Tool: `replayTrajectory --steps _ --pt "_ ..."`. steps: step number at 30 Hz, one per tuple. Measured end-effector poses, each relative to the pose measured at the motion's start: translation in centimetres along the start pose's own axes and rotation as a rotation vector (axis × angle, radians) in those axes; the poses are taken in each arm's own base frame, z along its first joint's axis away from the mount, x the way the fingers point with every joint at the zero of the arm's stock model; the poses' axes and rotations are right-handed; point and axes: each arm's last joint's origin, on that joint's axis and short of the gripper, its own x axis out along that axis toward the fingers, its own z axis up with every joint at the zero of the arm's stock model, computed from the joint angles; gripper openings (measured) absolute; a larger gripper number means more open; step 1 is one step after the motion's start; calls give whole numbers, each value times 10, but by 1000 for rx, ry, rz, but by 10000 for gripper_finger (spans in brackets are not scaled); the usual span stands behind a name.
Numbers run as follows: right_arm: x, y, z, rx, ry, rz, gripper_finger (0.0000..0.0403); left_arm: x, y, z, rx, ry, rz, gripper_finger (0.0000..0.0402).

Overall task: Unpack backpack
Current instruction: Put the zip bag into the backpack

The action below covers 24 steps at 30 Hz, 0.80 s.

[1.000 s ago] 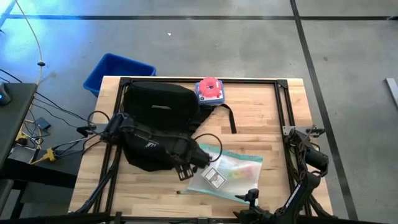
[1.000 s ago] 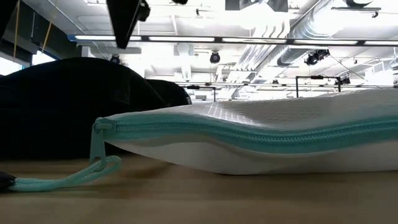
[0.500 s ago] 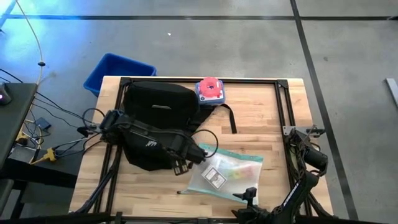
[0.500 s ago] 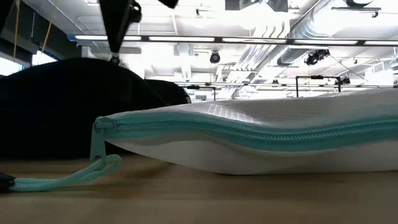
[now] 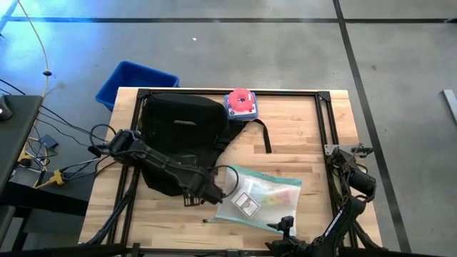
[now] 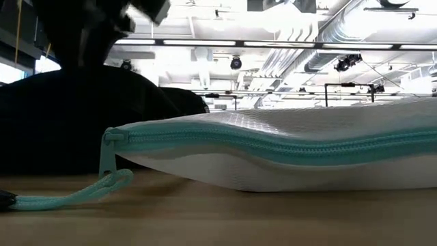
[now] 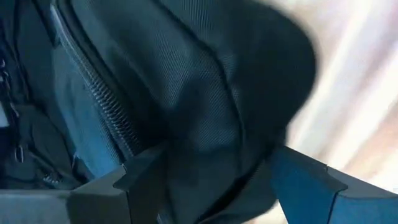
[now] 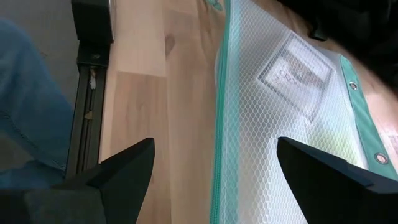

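Grey concrete floor (image 5: 285, 57) with dark tape lines; wooden bench (image 5: 300, 135); bright ceiling lights (image 6: 225, 42) among exposed ducts.

We see the backpack (image 5: 182, 132) as matt black woven cloth, its fine weave and a toothed zip clear just ahead of the left gripper (image 7: 205, 180), whose fingers look like smooth dark plastic. Beside the right gripper (image 8: 211, 168) lies a pouch (image 8: 280, 118) of translucent mesh-reinforced plastic, slightly glossy, edged in teal fabric with small metal eyelets. Under both, the table (image 5: 300, 135) is pale, smooth, satin-finished wood.
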Motion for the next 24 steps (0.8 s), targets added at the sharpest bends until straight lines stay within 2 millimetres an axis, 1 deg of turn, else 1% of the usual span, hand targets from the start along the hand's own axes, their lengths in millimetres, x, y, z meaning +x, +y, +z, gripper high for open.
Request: replayTrajectory --steps 3,5,7,9,11,13,15,16,17,19,24 --pt "0 0 0 -12 0 0 323 14 -1 -3 26 47 29 242" --pt "0 0 0 -17 -2 3 323 24 0 -6 73 66 76 241" --pt "0 1 0 -16 -3 4 323 37 4 -7 81 86 140 239" --pt "0 1 0 -15 -3 5 323 46 8 -7 64 81 215 227" --pt "0 1 0 -18 -4 4 323 50 12 -7 67 74 263 196" --pt "0 0 0 -35 -2 3 323 49 15 -4 61 63 281 139" --pt "-1 -1 1 -71 18 -2 323 41 19 1 51 41 257 55" --pt "-4 -3 2 -96 35 -5 323 34 21 5 42 20 237 29" --pt "-8 -4 6 -113 51 -5 323 25 23 9 26 -12 223 19" --pt "-21 -8 14 -132 60 -17 323 3 29 18 -17 -94 187 15" --pt "-63 -11 32 -169 -70 -64 323 -65 57 35 -184 -337 25 4"
